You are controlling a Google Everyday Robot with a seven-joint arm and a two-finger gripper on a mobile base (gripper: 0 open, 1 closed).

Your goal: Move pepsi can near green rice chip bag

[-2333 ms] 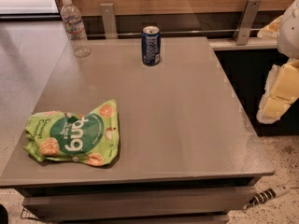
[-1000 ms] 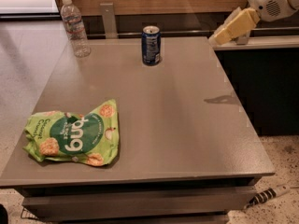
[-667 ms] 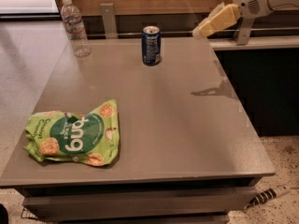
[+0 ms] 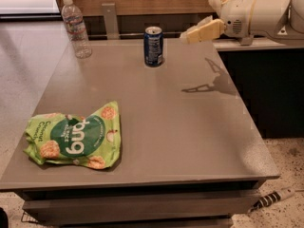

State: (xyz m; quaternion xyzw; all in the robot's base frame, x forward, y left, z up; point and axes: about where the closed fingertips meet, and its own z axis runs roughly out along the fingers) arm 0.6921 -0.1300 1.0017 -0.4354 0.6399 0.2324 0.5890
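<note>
The pepsi can (image 4: 153, 46) stands upright at the far edge of the grey table (image 4: 190, 137), near the middle. The green rice chip bag (image 4: 73, 137) lies flat at the table's front left, far from the can. My gripper (image 4: 197, 17) hangs in the air at the upper right, above the table's far right corner. It points left toward the can, to the right of it and apart from it. Its fingers (image 4: 204, 31) are spread and hold nothing.
A clear plastic water bottle (image 4: 76, 27) stands at the table's far left corner. A metal bracket (image 4: 110, 20) and a wooden wall run behind the table. A dark counter (image 4: 266, 80) stands to the right. A cable (image 4: 273, 198) lies on the floor at the front right.
My arm has swung level from the near right toward the far side and moved left, so the gripper now sits closer to the can. The can, bag and bottle have not moved.
</note>
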